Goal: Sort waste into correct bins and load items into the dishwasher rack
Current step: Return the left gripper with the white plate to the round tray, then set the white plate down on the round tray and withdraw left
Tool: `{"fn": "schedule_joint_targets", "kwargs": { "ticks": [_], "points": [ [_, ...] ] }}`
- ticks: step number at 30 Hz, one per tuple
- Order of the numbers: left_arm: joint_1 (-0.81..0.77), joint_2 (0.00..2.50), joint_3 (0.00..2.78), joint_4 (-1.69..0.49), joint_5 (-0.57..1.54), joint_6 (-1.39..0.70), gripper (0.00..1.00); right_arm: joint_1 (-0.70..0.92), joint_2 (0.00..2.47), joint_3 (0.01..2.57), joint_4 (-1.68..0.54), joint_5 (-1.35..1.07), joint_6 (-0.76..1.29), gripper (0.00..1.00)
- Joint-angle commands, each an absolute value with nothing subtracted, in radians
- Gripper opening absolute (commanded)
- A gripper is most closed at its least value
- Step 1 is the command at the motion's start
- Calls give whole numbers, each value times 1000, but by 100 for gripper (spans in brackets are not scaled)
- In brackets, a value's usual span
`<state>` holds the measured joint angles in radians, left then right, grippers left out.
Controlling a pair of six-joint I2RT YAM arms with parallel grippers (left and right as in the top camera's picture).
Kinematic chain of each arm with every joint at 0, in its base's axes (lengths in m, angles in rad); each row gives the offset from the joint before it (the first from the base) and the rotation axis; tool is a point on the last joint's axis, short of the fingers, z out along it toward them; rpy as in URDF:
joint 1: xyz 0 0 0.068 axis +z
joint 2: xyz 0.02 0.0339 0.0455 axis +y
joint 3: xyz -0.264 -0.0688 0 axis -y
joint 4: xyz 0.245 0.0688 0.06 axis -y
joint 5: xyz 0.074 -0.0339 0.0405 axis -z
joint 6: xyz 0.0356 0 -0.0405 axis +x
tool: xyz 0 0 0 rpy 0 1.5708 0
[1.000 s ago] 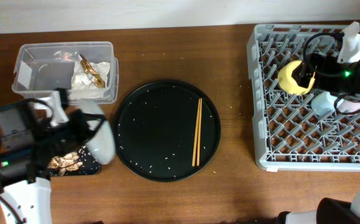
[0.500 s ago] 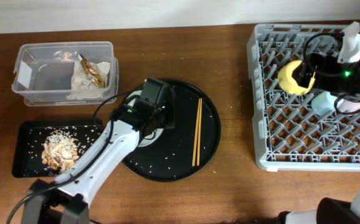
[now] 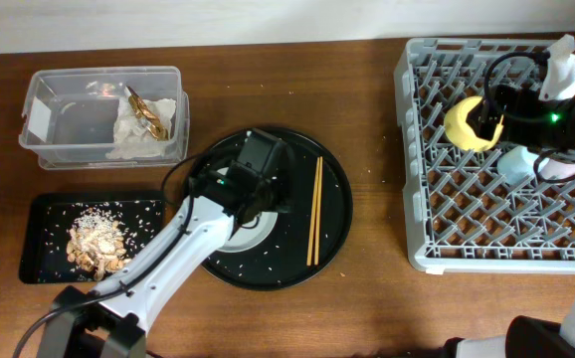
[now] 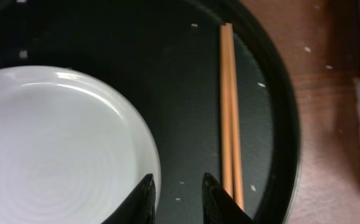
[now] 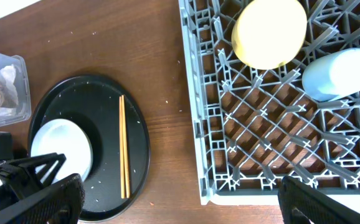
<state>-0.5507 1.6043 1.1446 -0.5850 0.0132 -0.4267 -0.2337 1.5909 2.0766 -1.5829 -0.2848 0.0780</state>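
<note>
The round grey plate (image 3: 251,237) lies flat on the round black speckled tray (image 3: 329,249), partly under my left arm. My left gripper (image 4: 179,196) is open at the plate's (image 4: 55,143) right rim, holding nothing; it shows in the overhead view (image 3: 276,207). The wooden chopsticks (image 3: 314,211) lie on the same tray, just right of the jaws (image 4: 230,106). The yellow bowl (image 3: 470,124) and light-blue cup (image 3: 516,164) sit in the dishwasher rack (image 3: 437,219). My right gripper (image 5: 180,205) is open and empty, high above the rack (image 5: 261,130).
The clear tub (image 3: 59,119) at the back left holds the white napkin (image 3: 133,131). The small black tray (image 3: 44,224) at the front left holds tan food scraps and rice (image 3: 94,239). Rice grains dot the round tray.
My left arm swung right from the small black tray to the round tray with the plate. The plate now lies flat there and the jaws are off it. The right arm is still.
</note>
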Motion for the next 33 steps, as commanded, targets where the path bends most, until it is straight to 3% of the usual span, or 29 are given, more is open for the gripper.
{"fn": "schedule_joint_targets", "kwargs": {
  "ticks": [1,3,5,7,9,12,13,16,19,23,26,29,30,33],
  "points": [
    [-608,1618,1164,-537,15,-410,46,-229,1595,2074,-1582,-276,76,98],
    [-614,1665,1164,-503,5,-410,49,-229,1596,2074,-1582,-276,75,98],
    [-614,1740,1164,-504,84,-286,70,-229,1595,2074,-1582,-276,75,98],
    [-619,1763,1164,-525,111,-220,76,-229,1595,2074,-1582,-276,76,98],
    [-642,1763,1177,-566,109,-147,93,-229,1596,2074,-1582,-276,75,98],
    [-648,1777,1177,-539,108,-144,92,-229,1596,2074,-1582,-276,76,98],
    [-648,1791,1177,-510,104,-177,82,-229,1596,2074,-1582,-276,75,98],
    [-648,1828,1177,-483,60,-298,75,-229,1596,2074,-1582,-276,76,98],
    [-680,1836,1205,-541,-27,-305,75,-229,1596,2074,-1582,-276,76,98],
    [-694,1928,1475,-891,-19,-299,75,-229,1596,2074,-1582,-276,76,98],
    [-705,1954,1491,-811,-19,-303,76,-229,1595,2074,-1582,-276,76,98],
    [-706,2015,1491,-792,-91,-476,74,-229,1595,2074,-1582,-276,76,98],
    [-706,2042,1491,-793,-152,-483,63,-229,1595,2074,-1582,-276,76,98],
    [-704,2058,1491,-761,-206,-512,55,-229,1595,2074,-1582,-276,75,98]
  ]
}}
